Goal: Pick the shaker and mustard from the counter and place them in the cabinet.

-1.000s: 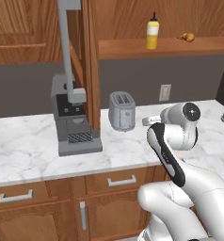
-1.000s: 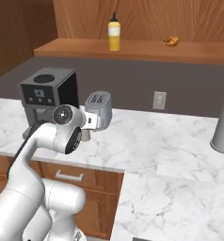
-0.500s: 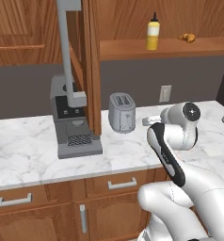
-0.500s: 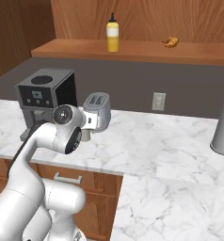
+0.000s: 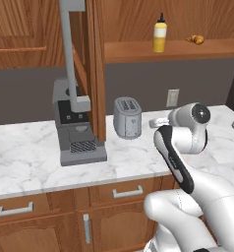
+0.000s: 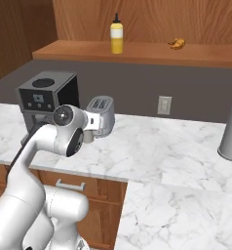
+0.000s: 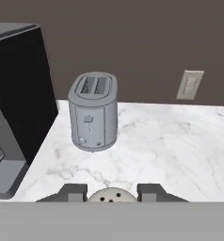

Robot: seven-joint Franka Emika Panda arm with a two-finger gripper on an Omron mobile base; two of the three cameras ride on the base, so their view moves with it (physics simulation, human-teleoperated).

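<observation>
Little has changed since the earlier frames: arm has risen slightly with the shaker, other things keep their places. Pincer hangs low over the marble worktop, clamped on the shaker, whose perforated cap shows between the tips. Toaster stands ahead, coffee machine to its left. Mustard stands upright high above on the cabinet shelf.

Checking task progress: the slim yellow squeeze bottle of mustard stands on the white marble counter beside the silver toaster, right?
Not quite. The slim yellow squeeze bottle of mustard stands on the wooden cabinet shelf, not on the white marble counter. The silver toaster is on the counter. The right base view shows it.
</observation>
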